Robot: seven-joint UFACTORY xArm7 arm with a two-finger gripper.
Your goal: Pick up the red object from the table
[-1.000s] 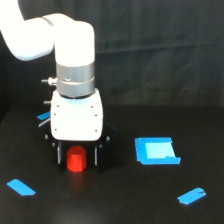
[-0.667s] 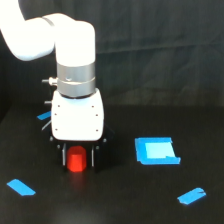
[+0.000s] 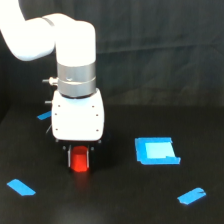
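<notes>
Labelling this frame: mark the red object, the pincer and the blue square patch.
red object point(image 3: 79, 162), exterior view, front face.
pincer point(image 3: 79, 159), exterior view, between the fingertips.
blue square patch point(image 3: 156, 150), exterior view, pale centre.

Matte red object point(image 3: 78, 162), matte black table point(image 3: 120, 200)
</notes>
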